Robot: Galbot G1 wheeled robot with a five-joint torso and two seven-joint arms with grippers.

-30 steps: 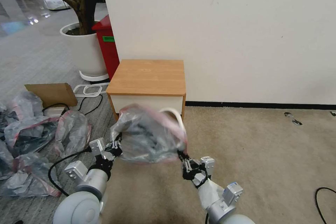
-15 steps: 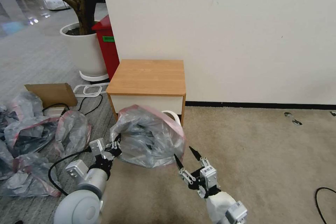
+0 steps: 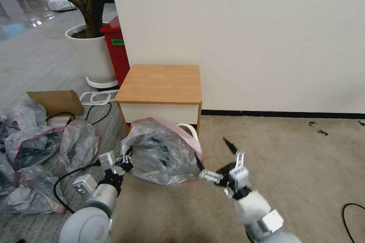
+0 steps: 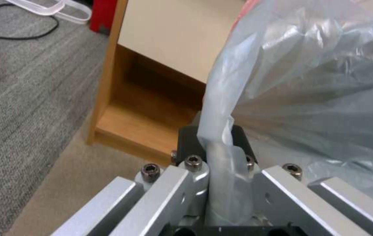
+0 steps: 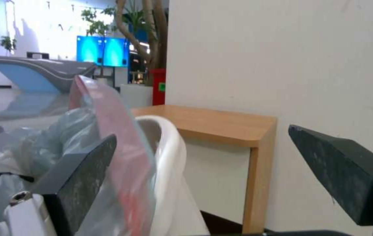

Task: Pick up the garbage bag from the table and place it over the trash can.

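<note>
So we're at the draping step: the bag (image 3: 161, 152) is already off the table (image 3: 161, 83) and bunched over the can (image 3: 189, 128), which sits on the carpet right in front of the table. The left gripper (image 3: 123, 161) is pinching a twisted strip of the bag's edge; in the left wrist view you can see the plastic clamped between its fingers (image 4: 194, 164), with the bag ballooning out just past them. The right gripper (image 3: 213, 159) sits at the bag's other side with its jaws spread wide and nothing in them, one finger (image 5: 79, 173) just beside the pink rim band and the can's rolled rim right beyond. My guess is that the right side needs to grab that band and pull it down over the rim.
</note>
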